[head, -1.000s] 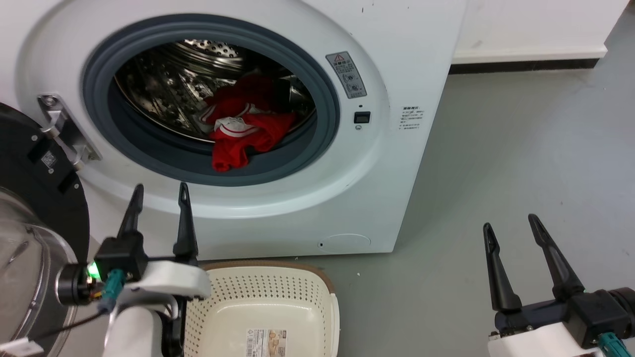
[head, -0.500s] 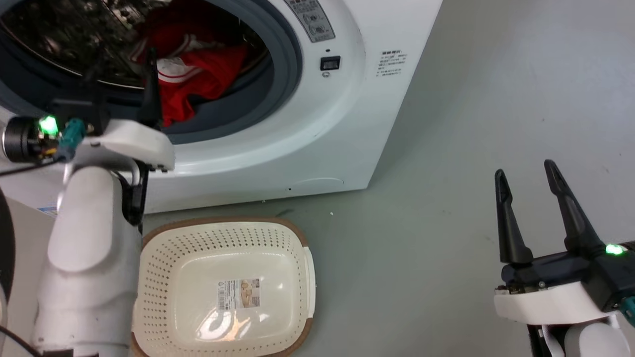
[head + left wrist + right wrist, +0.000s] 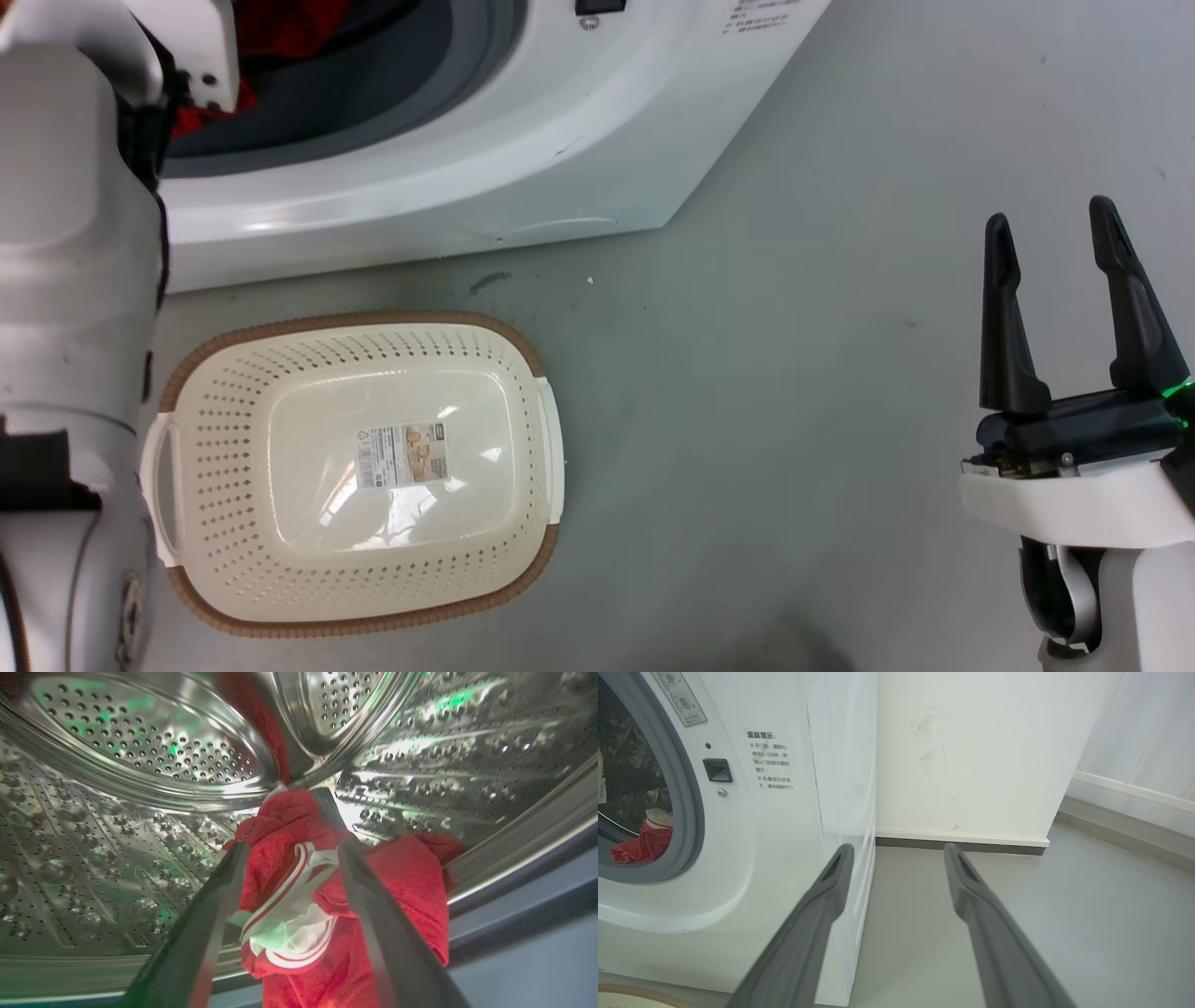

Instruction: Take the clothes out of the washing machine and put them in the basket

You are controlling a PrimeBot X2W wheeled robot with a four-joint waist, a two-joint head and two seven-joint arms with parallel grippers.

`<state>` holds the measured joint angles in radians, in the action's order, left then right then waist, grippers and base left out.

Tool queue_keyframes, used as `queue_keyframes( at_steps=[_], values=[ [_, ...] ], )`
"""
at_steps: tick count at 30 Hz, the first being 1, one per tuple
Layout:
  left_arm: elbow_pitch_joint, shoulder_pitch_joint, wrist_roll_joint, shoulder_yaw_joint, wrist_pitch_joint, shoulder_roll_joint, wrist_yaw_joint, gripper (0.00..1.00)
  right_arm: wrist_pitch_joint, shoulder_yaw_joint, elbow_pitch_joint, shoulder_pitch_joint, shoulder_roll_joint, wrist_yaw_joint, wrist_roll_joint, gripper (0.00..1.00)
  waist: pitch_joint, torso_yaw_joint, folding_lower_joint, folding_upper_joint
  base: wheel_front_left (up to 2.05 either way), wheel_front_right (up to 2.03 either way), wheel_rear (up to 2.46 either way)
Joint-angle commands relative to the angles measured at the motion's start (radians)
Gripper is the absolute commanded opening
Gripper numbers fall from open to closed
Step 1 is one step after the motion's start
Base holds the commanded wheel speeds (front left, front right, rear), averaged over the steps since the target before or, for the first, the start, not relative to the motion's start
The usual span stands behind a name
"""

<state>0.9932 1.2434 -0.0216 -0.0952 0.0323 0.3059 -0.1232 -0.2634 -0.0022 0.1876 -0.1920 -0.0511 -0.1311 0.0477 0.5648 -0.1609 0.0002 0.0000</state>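
- While looking down from the head, finds the left forearm (image 3: 65,233) reaching into the washing machine (image 3: 448,168) beside a glimpse of red clothes (image 3: 280,23); finds the basket (image 3: 355,320) empty just before the washer, and the right gripper (image 3: 1049,213) spread, holding nothing, well apart.
- Along the left wrist, shows the left gripper (image 3: 292,845) inside the steel drum (image 3: 117,835), parted either side of the white-trimmed fold, not yet closed. Looks like the reach for a first grab.
- Along the right wrist, looks past the washer's side over bare floor (image 3: 924,896). Calls next for easing deeper, pinching bunched cloth, drawing it out over the grey ring (image 3: 696,826).
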Motion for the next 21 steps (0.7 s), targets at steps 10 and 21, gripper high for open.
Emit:
queue_keyframes(
  at_steps=[10,21],
  values=[
    [0.168,0.212,0.082,-0.175,-0.298,0.023,-0.005,1.0,-0.002,-0.008,0.017,-0.063,0.002,0.001,0.028,1.0,0.114,-0.028,-0.0002,0.0,0.0,0.0,0.0],
    [0.229,0.278,0.148,-0.191,-0.399,0.037,-0.006,1.0,-0.002,-0.018,0.024,-0.082,0.001,0.001,0.047,1.0,0.185,-0.04,-0.0002,0.0,0.0,0.0,0.0]
  ],
)
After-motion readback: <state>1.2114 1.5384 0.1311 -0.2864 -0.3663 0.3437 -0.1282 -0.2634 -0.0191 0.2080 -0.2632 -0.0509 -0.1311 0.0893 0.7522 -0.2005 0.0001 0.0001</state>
